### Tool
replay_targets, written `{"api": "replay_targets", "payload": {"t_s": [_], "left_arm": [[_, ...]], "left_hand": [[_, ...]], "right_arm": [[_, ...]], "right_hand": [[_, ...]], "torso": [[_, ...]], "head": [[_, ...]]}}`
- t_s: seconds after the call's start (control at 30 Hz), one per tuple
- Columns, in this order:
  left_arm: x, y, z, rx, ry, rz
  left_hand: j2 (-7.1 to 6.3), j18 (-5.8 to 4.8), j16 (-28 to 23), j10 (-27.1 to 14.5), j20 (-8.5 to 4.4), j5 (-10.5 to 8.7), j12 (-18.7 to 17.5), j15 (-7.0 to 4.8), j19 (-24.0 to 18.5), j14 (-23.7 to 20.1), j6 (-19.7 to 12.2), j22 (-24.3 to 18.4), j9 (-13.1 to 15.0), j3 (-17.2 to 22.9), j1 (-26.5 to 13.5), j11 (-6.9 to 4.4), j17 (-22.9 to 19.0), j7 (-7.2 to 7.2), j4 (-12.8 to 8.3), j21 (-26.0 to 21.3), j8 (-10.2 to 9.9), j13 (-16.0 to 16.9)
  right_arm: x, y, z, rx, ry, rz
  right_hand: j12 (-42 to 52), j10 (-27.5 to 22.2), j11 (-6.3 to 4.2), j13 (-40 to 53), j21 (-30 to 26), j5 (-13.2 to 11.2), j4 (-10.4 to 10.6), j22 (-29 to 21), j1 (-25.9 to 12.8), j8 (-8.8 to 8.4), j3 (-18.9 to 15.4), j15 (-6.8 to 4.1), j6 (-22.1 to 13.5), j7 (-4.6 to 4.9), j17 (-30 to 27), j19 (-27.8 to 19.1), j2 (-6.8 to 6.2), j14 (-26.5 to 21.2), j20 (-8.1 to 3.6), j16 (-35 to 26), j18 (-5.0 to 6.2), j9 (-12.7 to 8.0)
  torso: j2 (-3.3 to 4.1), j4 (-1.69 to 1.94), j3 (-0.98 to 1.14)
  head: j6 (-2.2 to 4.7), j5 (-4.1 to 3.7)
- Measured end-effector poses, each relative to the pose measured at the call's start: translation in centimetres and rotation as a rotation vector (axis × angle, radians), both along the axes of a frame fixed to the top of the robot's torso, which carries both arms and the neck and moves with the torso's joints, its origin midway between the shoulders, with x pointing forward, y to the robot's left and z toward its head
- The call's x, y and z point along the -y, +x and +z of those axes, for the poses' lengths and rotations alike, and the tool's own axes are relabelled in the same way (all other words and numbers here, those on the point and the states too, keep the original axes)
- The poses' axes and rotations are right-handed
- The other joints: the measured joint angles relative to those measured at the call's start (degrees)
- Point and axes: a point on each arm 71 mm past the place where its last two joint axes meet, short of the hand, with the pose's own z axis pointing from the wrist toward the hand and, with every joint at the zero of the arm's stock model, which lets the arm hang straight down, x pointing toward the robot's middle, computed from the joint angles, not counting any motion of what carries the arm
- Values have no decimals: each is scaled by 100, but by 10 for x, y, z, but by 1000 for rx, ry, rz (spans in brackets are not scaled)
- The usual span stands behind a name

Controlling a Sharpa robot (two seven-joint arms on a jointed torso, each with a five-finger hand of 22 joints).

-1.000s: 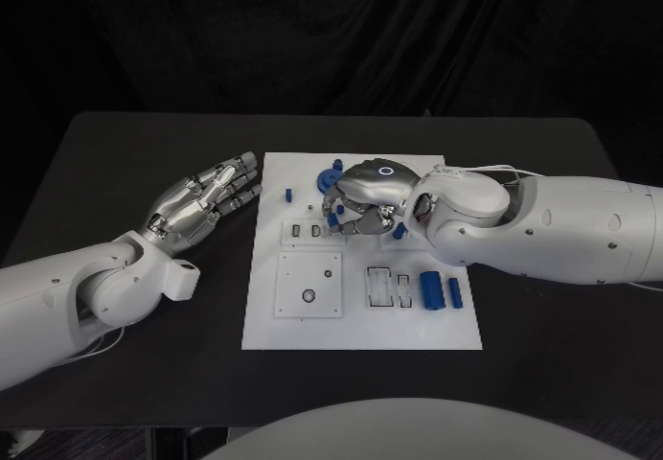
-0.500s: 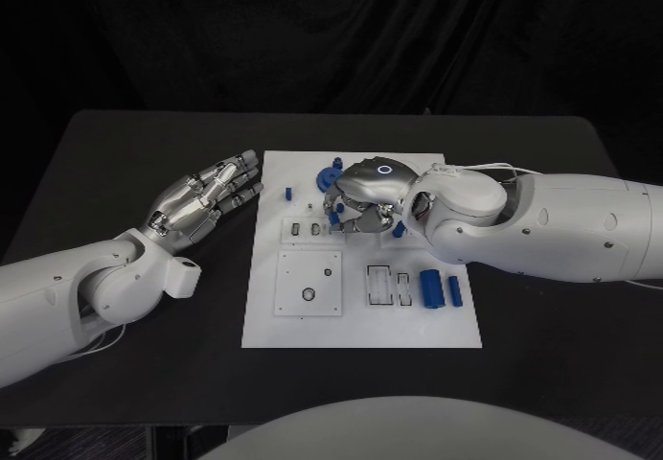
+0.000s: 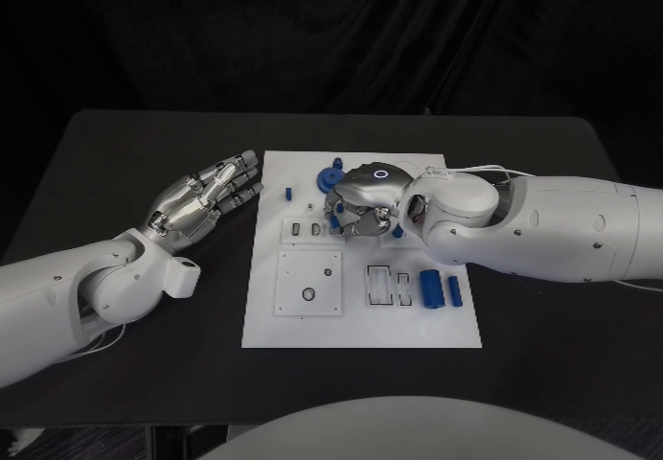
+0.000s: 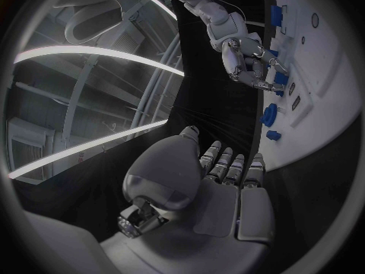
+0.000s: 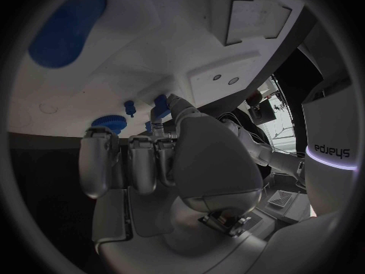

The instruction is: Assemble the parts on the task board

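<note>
The white task board lies in the middle of the table. My right hand hovers over its upper middle with fingers curled down. In the right wrist view the thumb and a fingertip close on a small blue peg right at the board surface. A blue gear-like part sits just beside that hand, and a small blue peg stands near the board's left edge. Two blue cylinders lie at the board's right side. My left hand hovers open above the table left of the board, holding nothing.
The board carries a square recessed plate and narrow slots in its lower half. Black table surrounds the board on all sides. My right forearm covers the table to the board's right.
My right hand has turned slightly and shifted a little toward the board's left. The left hand and the loose parts have stayed put.
</note>
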Motion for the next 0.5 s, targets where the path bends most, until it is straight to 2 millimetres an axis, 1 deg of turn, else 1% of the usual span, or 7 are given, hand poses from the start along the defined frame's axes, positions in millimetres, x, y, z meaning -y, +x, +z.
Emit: {"api": "replay_targets", "payload": {"t_s": [0.1,0.17,0.23,0.3,0.37,0.43,0.5], "left_arm": [[0,0,0,0,0,0],[0,0,0,-1,0,0],[0,0,0,-1,0,0],[0,0,0,-1,0,-1],[0,0,-1,-1,0,-1],[0,0,-1,-2,-1,-2],[0,0,-1,-2,-1,-2]], "left_hand": [[0,0,0,0,0,0,0,0,0,0,0,0,0,0,0,0,0,0,0,0,0,0],[0,0,0,0,0,0,0,0,0,0,0,0,0,0,0,0,0,0,0,0,0,0],[0,0,0,0,0,0,0,0,0,0,0,0,0,0,0,0,0,0,0,0,0,0],[0,0,0,0,0,0,0,0,0,0,0,0,0,0,0,0,0,0,0,0,0,0],[0,0,0,0,0,0,0,0,0,0,0,0,0,0,0,0,0,0,0,0,0,0],[0,0,0,0,0,0,0,0,0,0,0,0,0,0,0,0,0,0,0,0,0,0],[0,0,0,0,0,0,0,0,0,0,0,0,0,0,0,0,0,0,0,0,0,0]], "right_arm": [[0,0,-1,-1,-1,-1],[0,0,-1,-3,-2,-1],[0,1,-2,-4,-4,-1],[0,1,-2,-7,-6,-2],[0,1,-4,-12,-12,-3],[0,1,-4,-13,-14,-2],[0,1,-4,-15,-17,-1]], "right_hand": [[0,20,20,0,-34,0,-1,0,0,-63,1,21,-4,3,0,20,0,21,20,0,0,10],[0,9,31,0,-54,-24,-16,0,-4,-121,17,21,-54,52,0,-1,4,21,42,0,0,220],[0,0,40,0,-81,-140,-23,0,-67,-206,25,24,-100,88,0,3,2,17,46,-8,0,282],[0,0,40,0,-101,-337,-13,0,-131,-327,-7,42,-203,100,0,19,-21,-1,62,-45,0,247],[0,0,40,0,-156,-508,27,0,-210,-513,-58,57,-378,124,0,-1,-43,15,82,-46,0,160],[0,0,40,0,-192,-634,33,0,-256,-657,-83,57,-490,137,0,-1,-70,15,82,-71,0,59],[0,0,40,0,-219,-731,41,0,-273,-744,-119,57,-540,146,0,-1,-87,15,82,-71,0,14]], "torso": [[0,0,-1],[0,0,-1],[0,1,0],[0,3,1],[0,4,3],[0,6,4],[0,7,5]], "head": [[0,6],[0,7],[1,2],[2,-2],[2,-5],[2,-7],[2,-8]]}}
